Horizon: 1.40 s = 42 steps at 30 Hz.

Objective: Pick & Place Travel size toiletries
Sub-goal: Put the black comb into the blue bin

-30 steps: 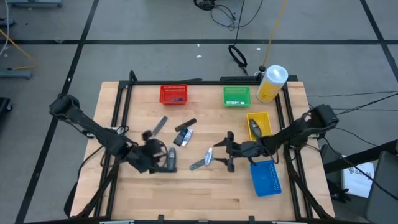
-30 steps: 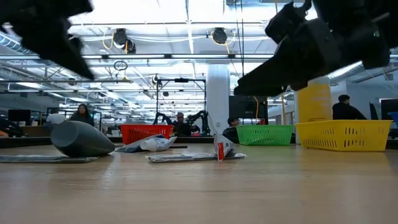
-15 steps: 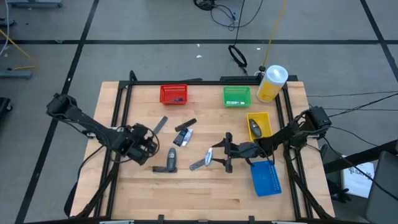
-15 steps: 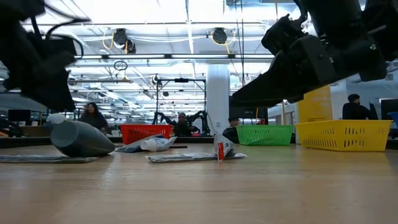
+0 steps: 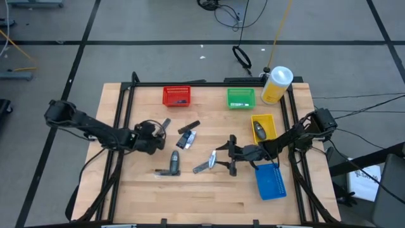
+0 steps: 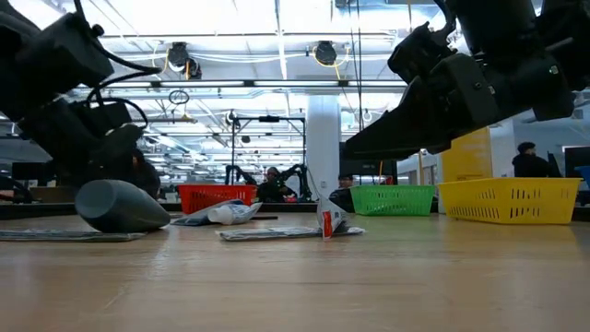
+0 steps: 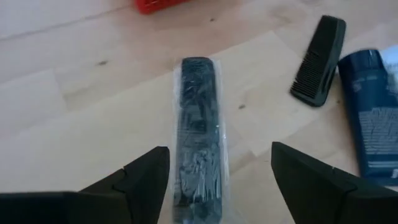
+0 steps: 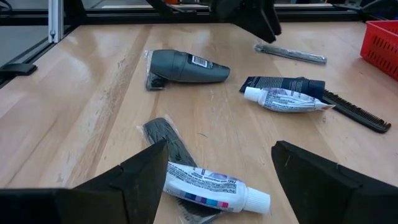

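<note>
Several small toiletries lie flat on the wooden table. A black comb in clear wrap (image 7: 199,134) (image 5: 164,126) lies between the fingers of my open left gripper (image 7: 219,149) (image 5: 154,134), which touch nothing. Nearby are a bare black comb (image 7: 318,59) and a dark blue tube (image 7: 373,112). A dark grey bottle (image 5: 173,163) (image 8: 183,67) lies on its side. My open right gripper (image 8: 219,146) (image 5: 229,156) hovers near a white tube (image 8: 211,183) (image 5: 204,164), which rests on a dark wrapped sachet (image 8: 165,138).
A red bin (image 5: 176,95) and a green bin (image 5: 241,97) stand along the far edge. A yellow bin (image 5: 263,126) holding a dark item and a blue bin (image 5: 270,180) stand on the right. A large yellow bottle (image 5: 276,84) stands at the far right corner.
My left gripper has moved away from the dark grey bottle, first toward the table's left, then toward the far edge, and now stands over the wrapped comb. The bottle has stayed where it lay.
</note>
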Each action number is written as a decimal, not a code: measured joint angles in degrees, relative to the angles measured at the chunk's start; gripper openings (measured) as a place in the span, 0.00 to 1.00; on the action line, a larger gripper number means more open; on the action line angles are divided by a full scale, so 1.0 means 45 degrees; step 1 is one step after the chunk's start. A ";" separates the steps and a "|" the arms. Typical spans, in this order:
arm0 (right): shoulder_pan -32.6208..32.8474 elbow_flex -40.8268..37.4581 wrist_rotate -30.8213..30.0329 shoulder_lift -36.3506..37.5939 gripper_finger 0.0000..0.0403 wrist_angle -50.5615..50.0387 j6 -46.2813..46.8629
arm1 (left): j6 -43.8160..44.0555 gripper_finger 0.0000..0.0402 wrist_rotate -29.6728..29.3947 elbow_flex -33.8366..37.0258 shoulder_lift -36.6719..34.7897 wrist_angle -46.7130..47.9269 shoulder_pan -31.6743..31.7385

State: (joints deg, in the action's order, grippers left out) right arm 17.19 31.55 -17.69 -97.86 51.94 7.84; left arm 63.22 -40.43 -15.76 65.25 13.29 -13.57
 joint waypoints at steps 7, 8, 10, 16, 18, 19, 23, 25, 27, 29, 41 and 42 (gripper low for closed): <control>0.0000 0.0000 0.0000 0.0000 0.69 0.0000 0.0000 | -0.2267 0.52 0.0315 0.0062 0.0940 -0.0653 0.0573; 0.0000 0.0000 0.0000 0.0000 0.69 0.0000 0.0000 | -0.2277 0.51 0.0319 0.0062 0.1212 -0.0653 0.0649; 0.0000 0.0000 0.0000 0.0000 0.69 0.0003 0.0000 | -0.2212 0.48 0.0321 0.0062 0.1694 -0.0646 0.0809; 0.0000 0.0005 0.0000 0.0000 0.69 -0.0038 0.0005 | -0.2030 0.43 0.0540 0.0033 0.2793 -0.1249 0.1031; 0.0000 0.0005 0.0003 0.0000 0.69 -0.0049 0.0000 | -0.2030 0.39 0.0546 0.0028 0.2943 -0.1373 0.1022; 0.0000 0.0005 0.0005 0.0000 0.69 -0.0056 0.0003 | -0.2034 0.37 0.0596 0.0028 0.2958 -0.1399 0.1022; 0.0000 0.0005 0.0005 0.0000 0.69 -0.0087 0.0005 | -0.2250 0.24 0.0750 0.0026 0.2963 -0.1413 0.1022; 0.0000 0.0005 0.0005 0.0000 0.69 -0.0087 0.0036 | -0.2437 0.18 0.0776 0.0028 0.2963 -0.1476 0.1020; 0.0000 0.0005 0.0005 0.0000 0.69 -0.0087 0.0049 | -0.2520 0.11 0.0809 0.0028 0.2963 -0.1620 0.1007; 0.0000 0.0005 0.0005 0.0000 0.69 -0.0092 0.0052 | -0.2783 0.06 0.0836 0.0028 0.2964 -0.1822 0.1007; 0.0000 0.0010 -0.0015 0.0000 0.69 -0.0087 0.0028 | -0.5110 0.00 0.1165 -0.0464 0.3007 -0.3024 0.0984; 0.0000 0.0010 -0.0016 0.0000 0.69 -0.0087 0.0018 | -0.5312 0.01 0.1213 -0.0557 0.3012 -0.3013 0.0978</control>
State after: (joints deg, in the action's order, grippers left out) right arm 17.19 31.59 -17.76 -97.86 51.55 7.92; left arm 39.31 -34.97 -18.27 78.81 -0.27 -9.17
